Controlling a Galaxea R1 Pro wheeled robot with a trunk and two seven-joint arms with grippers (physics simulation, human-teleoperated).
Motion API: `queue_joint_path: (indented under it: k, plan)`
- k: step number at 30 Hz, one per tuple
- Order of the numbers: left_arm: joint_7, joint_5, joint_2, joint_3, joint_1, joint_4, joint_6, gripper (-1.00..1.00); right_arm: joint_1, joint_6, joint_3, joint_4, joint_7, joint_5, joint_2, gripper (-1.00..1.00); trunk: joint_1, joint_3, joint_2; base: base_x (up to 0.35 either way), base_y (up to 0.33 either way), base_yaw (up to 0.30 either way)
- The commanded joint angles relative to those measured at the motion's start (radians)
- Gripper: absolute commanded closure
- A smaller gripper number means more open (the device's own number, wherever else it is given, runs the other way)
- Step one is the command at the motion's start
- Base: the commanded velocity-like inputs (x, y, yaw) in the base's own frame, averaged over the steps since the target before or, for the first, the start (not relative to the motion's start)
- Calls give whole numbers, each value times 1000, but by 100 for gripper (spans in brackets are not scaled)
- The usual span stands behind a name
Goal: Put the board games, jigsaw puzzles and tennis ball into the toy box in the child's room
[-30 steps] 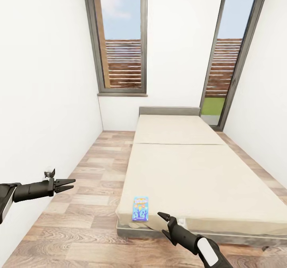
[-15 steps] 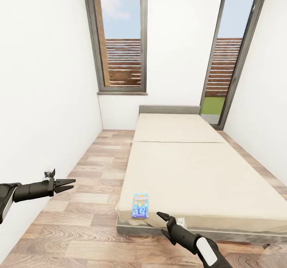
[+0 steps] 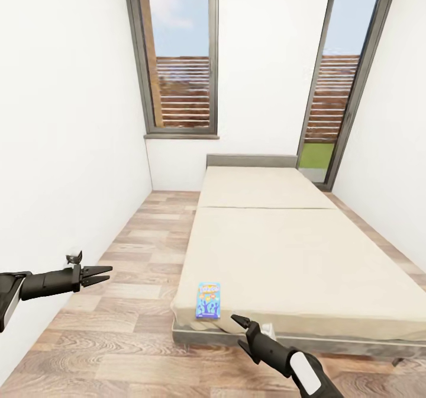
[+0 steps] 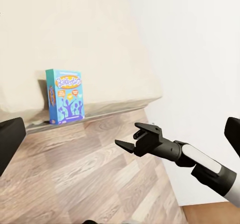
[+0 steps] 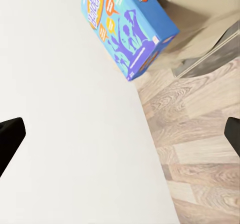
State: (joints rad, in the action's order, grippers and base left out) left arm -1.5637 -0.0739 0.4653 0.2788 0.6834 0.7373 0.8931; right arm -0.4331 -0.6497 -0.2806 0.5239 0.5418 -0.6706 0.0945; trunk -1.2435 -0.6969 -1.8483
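- Now the bed [image 3: 296, 256] is being seen slightly higher in the head view than a second ago; the whole picture has shifted, so the camera is judged to be moving.
- The blue board game [image 3: 207, 300] is standing upright at the bed's near left corner, by the foot edge.
- The right gripper [image 3: 239, 331] is being held just short of that corner, jaws spread wide, nothing gripped, not touching the box.
- The left gripper [image 3: 100, 274] is being held over the floor [image 3: 118, 327], well apart, jaws parted, empty.
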Motion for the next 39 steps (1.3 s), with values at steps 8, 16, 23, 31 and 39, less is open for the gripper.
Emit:
queue_joint_path:
  k: [8, 16, 23, 31, 39]
  plan:
    - [-7, -9, 0, 1, 1, 1, 10, -100, -1, -8, -6, 1, 1, 0, 4, -100, -12, -10, -22, 0, 0, 0]
    - [-7, -8, -1, 4, 0, 1, 5, -100, -1, -10, -5, 0, -6, 0, 5, -100, -12, -10, -22, 0, 0, 0]
    - [-7, -8, -2, 2, -2, 1, 1, -100, -1, -10, -4, 1, -10, 0, 3, -100, -12, -10, -22, 78, 38, 0]
    - [-7, -8, -2, 2, -2, 1, 0, -100, -1, -14, -4, 1, -11, 0, -2, -100, -12, -10, -22, 83, 44, 0]
    - [-7, -9, -2, 2, -2, 1, 0, -100, -1, -14, -4, 1, -11, 0, -1, -100, -12, -10, -22, 63, 25, 0]
